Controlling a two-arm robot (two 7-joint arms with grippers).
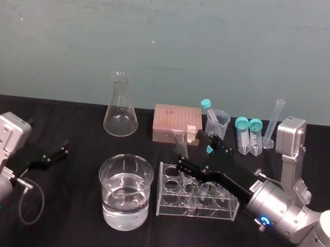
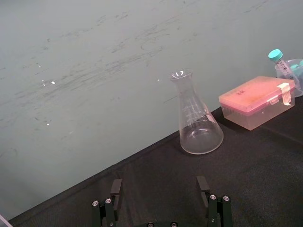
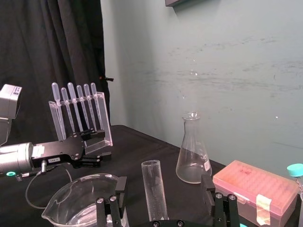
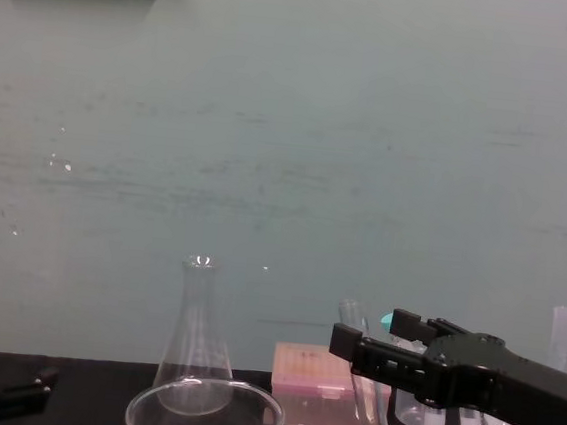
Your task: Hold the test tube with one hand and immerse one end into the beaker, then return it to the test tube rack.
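Head view, right gripper [image 1: 196,150]: I see it low over the left end of the pale translucent test tube rack [image 1: 199,211], jaws wide apart and gripping nothing.
Test tube: the long slim clear glass test tube [image 1: 179,141] stands tilted in a hole at the rack's left end. In the right wrist view it [image 3: 154,189] rises between the spread jaws, and I read a gap on either side.
Beaker: a wide round clear glass beaker [image 1: 124,189], part-filled with clear liquid, sits just left of the rack.
Left gripper [image 1: 58,152]: it rests low at the left of the black table [image 1: 78,122], well apart from the glassware. The left wrist view shows its jaws spread and empty.
Behind: a conical glass flask [image 1: 120,117] and a pink box [image 1: 176,123].
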